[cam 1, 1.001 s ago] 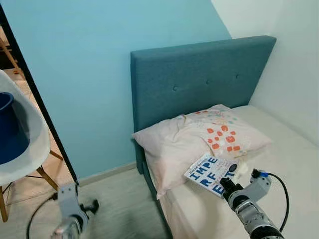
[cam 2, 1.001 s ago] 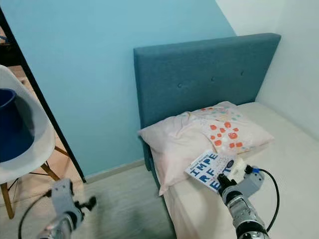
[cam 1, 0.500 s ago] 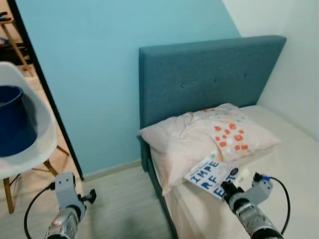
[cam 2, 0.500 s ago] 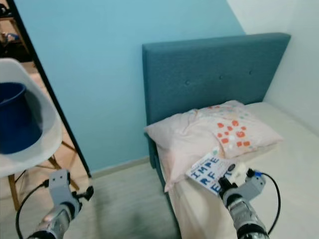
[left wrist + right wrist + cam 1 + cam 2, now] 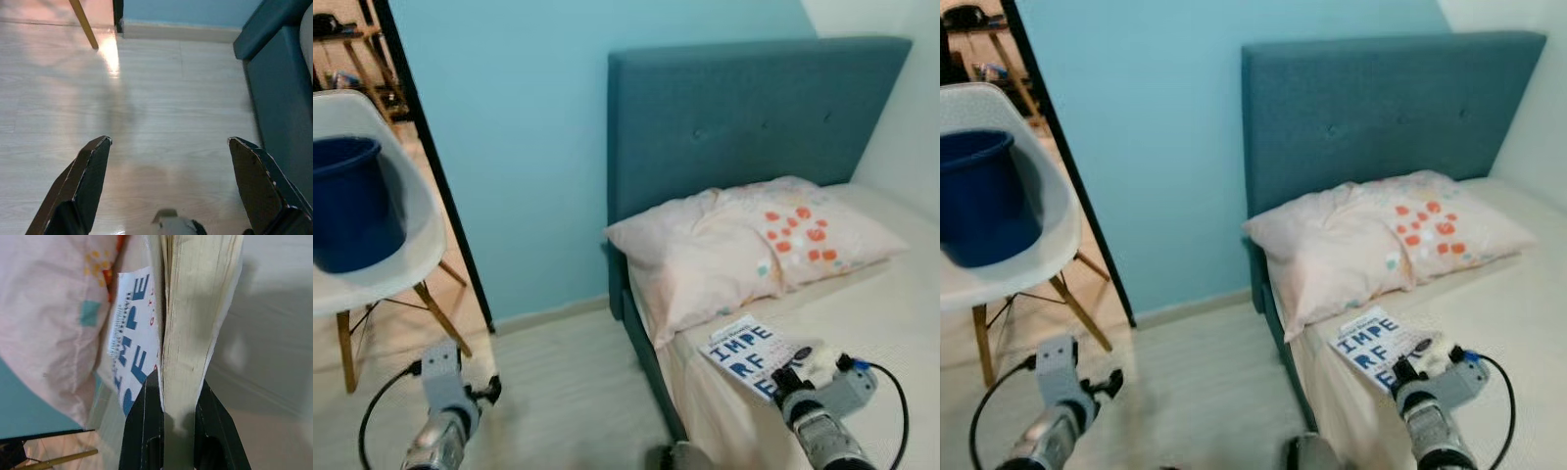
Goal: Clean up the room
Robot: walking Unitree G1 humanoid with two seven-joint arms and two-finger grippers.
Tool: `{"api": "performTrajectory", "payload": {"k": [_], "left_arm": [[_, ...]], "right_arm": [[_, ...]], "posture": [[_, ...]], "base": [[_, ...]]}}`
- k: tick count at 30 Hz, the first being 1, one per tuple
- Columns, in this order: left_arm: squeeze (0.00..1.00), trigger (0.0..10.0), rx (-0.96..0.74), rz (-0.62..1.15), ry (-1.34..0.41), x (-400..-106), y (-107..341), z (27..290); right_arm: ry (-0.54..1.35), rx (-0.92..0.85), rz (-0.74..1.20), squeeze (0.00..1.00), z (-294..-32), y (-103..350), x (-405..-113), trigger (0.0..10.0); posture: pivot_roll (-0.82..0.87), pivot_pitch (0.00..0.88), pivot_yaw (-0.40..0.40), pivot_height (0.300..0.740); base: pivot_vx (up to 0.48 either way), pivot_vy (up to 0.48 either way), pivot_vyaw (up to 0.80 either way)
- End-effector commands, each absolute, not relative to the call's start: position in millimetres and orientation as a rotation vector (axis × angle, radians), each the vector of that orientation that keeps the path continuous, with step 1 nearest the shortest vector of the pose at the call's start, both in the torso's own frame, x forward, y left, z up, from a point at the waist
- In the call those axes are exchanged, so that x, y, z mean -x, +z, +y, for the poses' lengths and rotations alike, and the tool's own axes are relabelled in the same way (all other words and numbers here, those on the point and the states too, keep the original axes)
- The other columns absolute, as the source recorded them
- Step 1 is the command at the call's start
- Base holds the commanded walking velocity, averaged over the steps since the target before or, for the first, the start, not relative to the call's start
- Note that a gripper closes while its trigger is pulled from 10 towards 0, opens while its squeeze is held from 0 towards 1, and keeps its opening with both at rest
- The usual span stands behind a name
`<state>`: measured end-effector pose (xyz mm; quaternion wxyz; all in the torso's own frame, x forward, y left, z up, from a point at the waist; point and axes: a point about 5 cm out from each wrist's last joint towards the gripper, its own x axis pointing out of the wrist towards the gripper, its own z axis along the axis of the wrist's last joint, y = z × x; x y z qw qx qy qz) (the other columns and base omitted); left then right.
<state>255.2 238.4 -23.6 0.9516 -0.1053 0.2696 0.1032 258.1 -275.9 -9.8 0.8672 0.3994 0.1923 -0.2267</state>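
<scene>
A white book [image 5: 751, 352] with blue letters on its cover hangs over the bed [image 5: 891, 323] near its left edge, below the pillow. My right gripper [image 5: 172, 404] is shut on the book's page edge [image 5: 195, 323], one finger on each side; the right arm [image 5: 822, 426] shows low at the right. My left gripper [image 5: 168, 161] is open over the pale wood floor [image 5: 161, 88], beside the bed's blue base [image 5: 279, 93]. The left arm [image 5: 440, 411] hangs low at the left.
A pink pillow [image 5: 744, 250] with orange spots lies against the blue headboard [image 5: 754, 117]. A white chair [image 5: 382, 264] at the left carries a dark blue bucket [image 5: 352, 201]. A doorway with a black frame [image 5: 435, 166] opens behind the chair.
The camera has shifted, so the bed sits further right and higher and more of the chair shows. The book has come away from the pillow, still in my right gripper.
</scene>
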Motion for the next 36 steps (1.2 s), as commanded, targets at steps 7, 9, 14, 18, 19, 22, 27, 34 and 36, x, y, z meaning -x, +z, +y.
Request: {"api": "performTrajectory", "payload": {"k": [7, 9, 14, 18, 19, 22, 27, 34, 36], "left_arm": [[0.0, 10.0, 0.193, 0.546, 0.201, -255, -22, 242], [0.0, 10.0, 0.191, 0.545, 0.201, -255, -23, 243], [0.0, 10.0, 0.186, 0.554, 0.199, -251, -25, 243], [0.0, 10.0, 0.188, 0.554, 0.196, -250, -26, 242], [0.0, 10.0, 0.189, 0.554, 0.195, -250, -26, 242], [0.0, 10.0, 0.189, 0.555, 0.194, -250, -26, 241], [0.0, 10.0, 0.19, 0.555, 0.188, -251, -26, 240], [0.0, 10.0, 0.193, 0.561, 0.182, -250, -27, 239], [0.0, 10.0, 0.195, 0.564, 0.179, -249, -28, 238]], "right_arm": [[-0.532, -0.863, 0.516, 0.0, -267, -27, -244, 10.0], [-0.534, -0.855, 0.541, 0.0, -263, -30, -243, 10.0], [-0.501, -0.846, 0.541, 0.0, -255, -26, -252, 10.0], [-0.487, -0.834, 0.548, 0.07, -253, -25, -254, 10.0], [-0.487, -0.834, 0.549, 0.07, -252, -25, -255, 10.0], [-0.481, -0.821, 0.558, 0.77, -252, -25, -255, 10.0], [-0.512, -0.759, 0.614, 1.0, -256, -29, -249, 10.0], [-0.643, -0.678, 0.658, 1.0, -279, -33, -231, 10.0], [-0.7, -0.652, 0.663, 1.0, -290, -33, -226, 10.0]], "posture": [[-0.02, 0.0, -0.015, 0.585], [-0.01, 0.0, -0.015, 0.585], [-0.01, 0.0, -0.016, 0.585], [0.0, 0.0, -0.02, 0.585], [0.0, 0.0, -0.02, 0.585], [0.0, 0.0, -0.021, 0.585], [0.0, 0.0, -0.024, 0.585], [-0.02, 0.0, -0.018, 0.585], [-0.02, 0.0, -0.018, 0.585]], "base": [[0.0, 0.0, 0.0], [0.0, 0.0, 0.0], [0.0, 0.0, 0.0], [0.0, 0.0, 0.0], [0.0, 0.0, 0.0], [0.0, 0.0, 0.0], [0.0, 0.0, 0.0], [0.0, 0.0, 0.0], [0.0, 0.0, 0.0]]}}
